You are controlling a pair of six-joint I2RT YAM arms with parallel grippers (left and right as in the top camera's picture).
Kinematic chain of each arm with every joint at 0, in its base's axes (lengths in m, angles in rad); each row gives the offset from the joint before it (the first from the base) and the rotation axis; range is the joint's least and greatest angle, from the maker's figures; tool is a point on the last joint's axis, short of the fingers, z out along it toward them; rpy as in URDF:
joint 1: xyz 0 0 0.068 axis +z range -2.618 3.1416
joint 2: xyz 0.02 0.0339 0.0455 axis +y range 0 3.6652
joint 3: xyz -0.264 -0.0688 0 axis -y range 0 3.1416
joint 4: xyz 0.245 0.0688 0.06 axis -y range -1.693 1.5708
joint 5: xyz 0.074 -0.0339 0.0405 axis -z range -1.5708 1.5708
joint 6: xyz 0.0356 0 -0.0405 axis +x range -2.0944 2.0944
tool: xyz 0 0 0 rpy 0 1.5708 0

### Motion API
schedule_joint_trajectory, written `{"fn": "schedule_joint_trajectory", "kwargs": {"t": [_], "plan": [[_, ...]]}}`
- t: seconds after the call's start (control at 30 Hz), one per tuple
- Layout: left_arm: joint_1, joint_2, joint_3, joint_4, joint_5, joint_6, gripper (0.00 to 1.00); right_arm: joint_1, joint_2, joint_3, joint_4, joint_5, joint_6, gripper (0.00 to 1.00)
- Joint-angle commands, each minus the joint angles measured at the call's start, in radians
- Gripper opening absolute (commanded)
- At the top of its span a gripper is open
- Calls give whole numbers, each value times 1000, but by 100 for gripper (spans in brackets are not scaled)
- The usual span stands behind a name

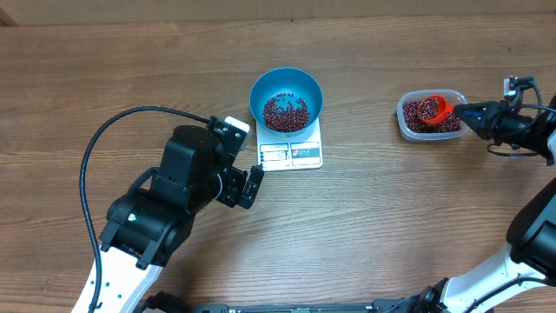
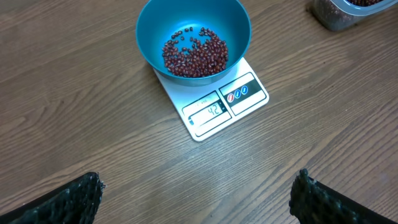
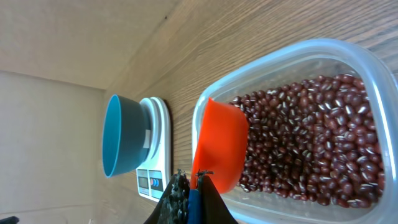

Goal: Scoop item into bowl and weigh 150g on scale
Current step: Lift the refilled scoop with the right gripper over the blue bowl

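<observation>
Blue bowl (image 1: 261, 94) on the scale (image 1: 291, 155), scoop (image 1: 432, 109) over at the tub (image 1: 401, 114).
The bowl holds a thin layer of beans (image 1: 285, 113) and covers the back of the scale, whose display panel lies clear below it. Well off to the right on the desk (image 1: 391, 217), the right claw (image 1: 473, 114) pinches the scoop's blue handle, its orange cup over the tub's beans. The left claw (image 1: 250, 186) hangs empty just left of the scale.
</observation>
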Motion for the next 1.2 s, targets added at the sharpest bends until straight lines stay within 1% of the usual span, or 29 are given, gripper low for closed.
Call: {"fn": "schedule_joint_trajectory", "kwargs": {"t": [0.0,0.23,0.4,0.67,0.9,1.1,1.17], "plan": [[-6,-6,-4,1,-6,-6,100,-5,3,-8,-5,-60,-9,4],[-6,-6,-4,1,-6,-6,99,21,-5,-5,-38,-60,-31,4],[-6,-6,-4,1,-6,-6,100,87,-66,-5,-42,-60,-26,4],[-6,-6,-4,1,-6,-6,99,209,-138,-5,-42,-72,57,4],[-6,-6,-4,1,-6,-6,100,312,-139,-5,-38,-75,59,4],[-6,-6,-4,1,-6,-6,99,400,-139,-3,27,-75,136,4],[-6,-6,-4,1,-6,-6,99,426,-139,2,39,-74,137,4]]}}
